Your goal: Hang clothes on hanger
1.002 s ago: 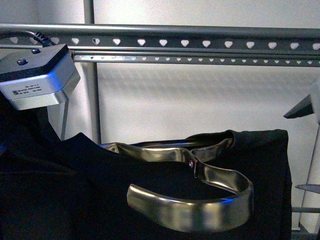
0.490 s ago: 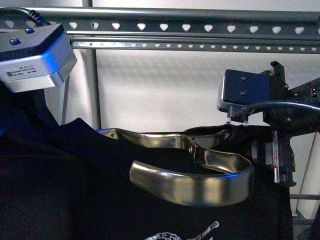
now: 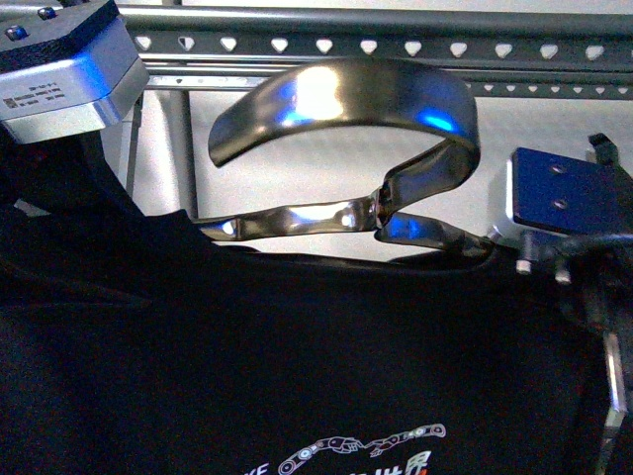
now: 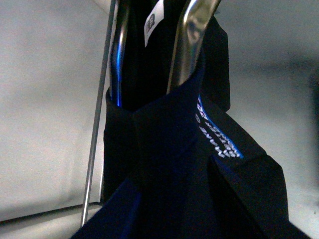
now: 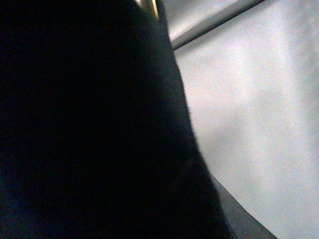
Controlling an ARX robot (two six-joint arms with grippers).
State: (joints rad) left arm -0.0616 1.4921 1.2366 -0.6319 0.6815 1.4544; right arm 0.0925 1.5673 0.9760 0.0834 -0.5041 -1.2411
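A white wall (image 3: pixel 554 121) backs the grey drying rack (image 3: pixel 297 25), whose rail is punched with heart-shaped holes. Front view: the black T-shirt (image 3: pixel 247 366) is draped on a shiny metal hanger (image 3: pixel 336 89) below that rail, with a chain print (image 3: pixel 361 453) at the lower edge. The sticker on the camera box (image 3: pixel 59 69) is too small to read. Left wrist view: white lettering (image 4: pixel 215 139) starts "MAKE", near a neck tag (image 4: pixel 151 22). Right wrist view: black cloth fills most. Cloth hides both end effectors, so I cannot tell whether either is clenched or released.
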